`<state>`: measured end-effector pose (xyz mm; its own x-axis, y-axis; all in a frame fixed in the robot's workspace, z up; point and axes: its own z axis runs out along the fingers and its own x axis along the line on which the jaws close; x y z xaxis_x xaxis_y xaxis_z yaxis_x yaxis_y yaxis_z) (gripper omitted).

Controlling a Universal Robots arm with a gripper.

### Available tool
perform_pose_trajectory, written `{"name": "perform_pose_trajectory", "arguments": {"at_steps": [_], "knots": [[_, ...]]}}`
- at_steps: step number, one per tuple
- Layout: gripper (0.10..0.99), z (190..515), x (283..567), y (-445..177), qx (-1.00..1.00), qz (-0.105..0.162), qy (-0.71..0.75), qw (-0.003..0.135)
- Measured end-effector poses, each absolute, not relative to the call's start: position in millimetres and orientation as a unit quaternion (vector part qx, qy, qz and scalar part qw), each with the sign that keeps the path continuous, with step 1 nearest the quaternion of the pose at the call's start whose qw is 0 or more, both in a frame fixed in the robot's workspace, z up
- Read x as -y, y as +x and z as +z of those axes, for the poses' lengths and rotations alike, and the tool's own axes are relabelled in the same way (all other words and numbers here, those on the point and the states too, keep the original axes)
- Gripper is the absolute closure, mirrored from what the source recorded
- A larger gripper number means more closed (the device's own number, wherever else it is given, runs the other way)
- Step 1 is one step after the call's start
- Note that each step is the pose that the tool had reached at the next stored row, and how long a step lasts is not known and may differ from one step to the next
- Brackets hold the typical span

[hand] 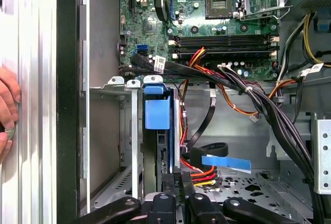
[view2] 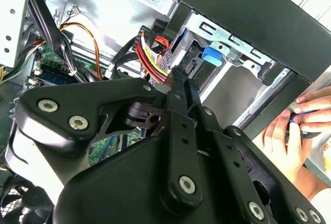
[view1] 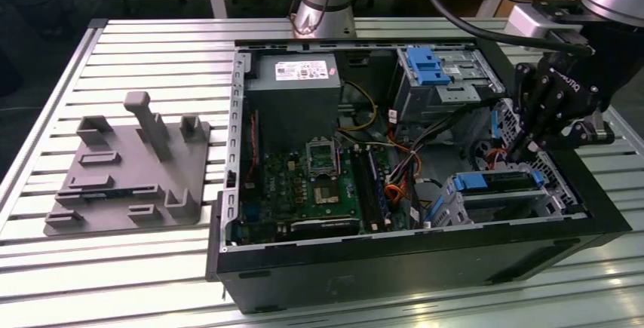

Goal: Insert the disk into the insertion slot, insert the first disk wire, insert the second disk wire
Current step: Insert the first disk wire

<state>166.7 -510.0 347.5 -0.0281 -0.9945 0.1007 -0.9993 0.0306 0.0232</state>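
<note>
The disk (view1: pixel 498 181), silver in a bright blue carrier, sits inside the insertion slot (view1: pixel 518 206), a silver bay at the case's front corner on the exterior view's right. In the first wrist view the disk (hand: pixel 155 115) stands edge-on between the slot's walls (hand: pixel 132 131). My gripper (view1: pixel 518 151) hangs just behind the disk's rear edge. In both wrist views its fingertips (hand: pixel 178 180) (view2: pixel 178 71) are pressed together on the black plug of a red, yellow and black disk wire (hand: pixel 199 173) (view2: pixel 150 58), right at the disk's back.
The open black case (view1: pixel 403 260) holds a motherboard (view1: pixel 322 177), power supply (view1: pixel 292 87) and a taller grey cage with a blue latch (view1: pixel 433 68). Loose cables (hand: pixel 248 94) cross behind the slot. A grey fixture block (view1: pixel 131 166) lies outside. A person's hand (view2: pixel 289 136) rests by the case.
</note>
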Motion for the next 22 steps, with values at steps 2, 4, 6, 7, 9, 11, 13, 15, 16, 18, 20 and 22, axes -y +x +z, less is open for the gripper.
{"name": "perform_pose_trajectory", "arguments": {"at_steps": [2,4,6,7,9,11,13,15,16,18,20,22], "knots": [[0.922,347.4,510.3,167.8,0.716,0.028,0.696,0.046],[0.922,347.5,510.7,169.7,0.716,0.029,0.696,0.048],[0.922,347.3,510.9,170.7,0.716,0.029,0.696,0.048],[0.922,347.2,511.1,170.8,0.716,0.029,0.696,0.048],[0.922,346.9,511.9,170.9,0.716,0.029,0.695,0.048],[0.922,346.4,513.0,171.0,0.716,0.029,0.695,0.048],[0.922,345.7,513.6,171.0,0.716,0.029,0.695,0.048],[0.922,345.0,514.1,171.0,0.716,0.029,0.695,0.048],[0.922,344.7,514.2,171.0,0.716,0.029,0.695,0.048],[0.922,343.7,514.4,171.3,0.716,0.029,0.695,0.048],[0.922,343.2,514.5,171.6,0.716,0.029,0.695,0.049],[0.922,343.2,514.5,172.0,0.716,0.035,0.695,0.054]]}}
